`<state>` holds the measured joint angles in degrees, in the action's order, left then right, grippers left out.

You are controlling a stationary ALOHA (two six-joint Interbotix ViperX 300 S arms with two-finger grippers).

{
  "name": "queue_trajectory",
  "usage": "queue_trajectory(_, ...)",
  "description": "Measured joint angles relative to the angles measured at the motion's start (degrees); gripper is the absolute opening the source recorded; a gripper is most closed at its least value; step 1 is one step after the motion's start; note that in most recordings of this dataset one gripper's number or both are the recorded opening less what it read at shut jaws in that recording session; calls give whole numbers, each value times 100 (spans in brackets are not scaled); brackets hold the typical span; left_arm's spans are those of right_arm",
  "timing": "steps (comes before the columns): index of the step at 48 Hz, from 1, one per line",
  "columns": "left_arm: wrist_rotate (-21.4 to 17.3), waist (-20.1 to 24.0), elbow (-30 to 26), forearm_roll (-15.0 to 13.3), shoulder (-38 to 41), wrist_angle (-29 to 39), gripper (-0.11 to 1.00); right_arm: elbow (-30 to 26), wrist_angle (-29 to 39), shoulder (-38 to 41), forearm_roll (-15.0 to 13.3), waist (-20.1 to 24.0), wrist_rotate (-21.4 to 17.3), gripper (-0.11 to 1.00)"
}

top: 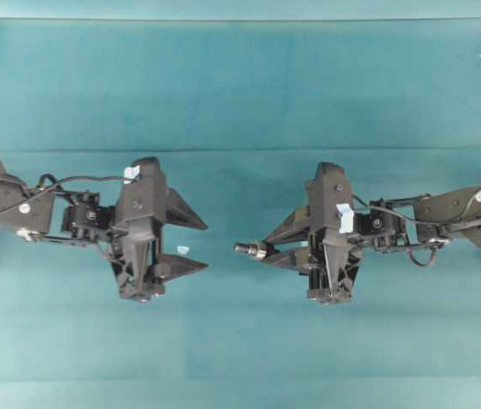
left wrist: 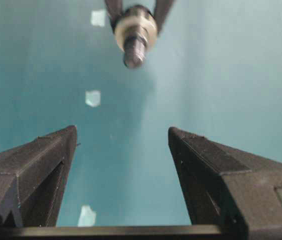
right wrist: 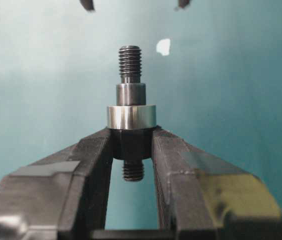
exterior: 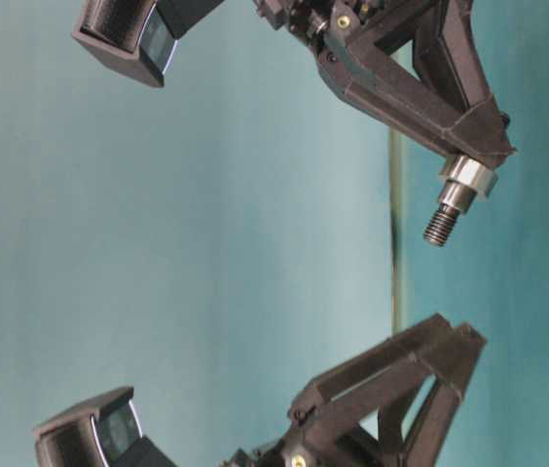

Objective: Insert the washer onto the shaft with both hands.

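Two black robot arms face each other over a teal cloth (top: 240,85), the shaft (right wrist: 130,80) between them as the fixed point of the scene.

The right gripper (top: 266,249) is clamped on the shaft, its two fingers (right wrist: 88,165) pinching the rod's dark midsection. The shaft points away from that gripper toward the opposite arm, its threaded tip leading, a second threaded stub showing behind the fingertips in the right wrist view.

The washer (right wrist: 131,116) already sits on the shaft, a bright silvery band ringing the rod right at the fingertips, with the dark stepped collar and the thread standing clear beyond it. The table-level view shows the same: the ring (exterior: 469,175) seated against the gripper's tip, the thread (exterior: 440,227) beyond it.

The left gripper (top: 196,242) stands opposite the shaft's tip, apart from it, jaws spread wide and holding nothing. From its own camera, its two fingers (left wrist: 36,165) frame bare cloth, with the shaft seen end-on beyond them.

A small pale chip (top: 182,250) lies on the cloth near the left gripper's fingertips, to the shaft's tip side.
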<state>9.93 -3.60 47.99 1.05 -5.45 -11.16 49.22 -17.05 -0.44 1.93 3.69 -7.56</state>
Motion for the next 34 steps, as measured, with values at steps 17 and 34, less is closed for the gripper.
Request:
queue_trajectory(17, -18, -9, 9, 0, -9, 35, 80, 9, 44, -9, 0, 9, 0, 0)
queue_trajectory(34, -18, -9, 18, 0, -9, 97, 80, 9, 79, 0, 0, 9, 0, 0)
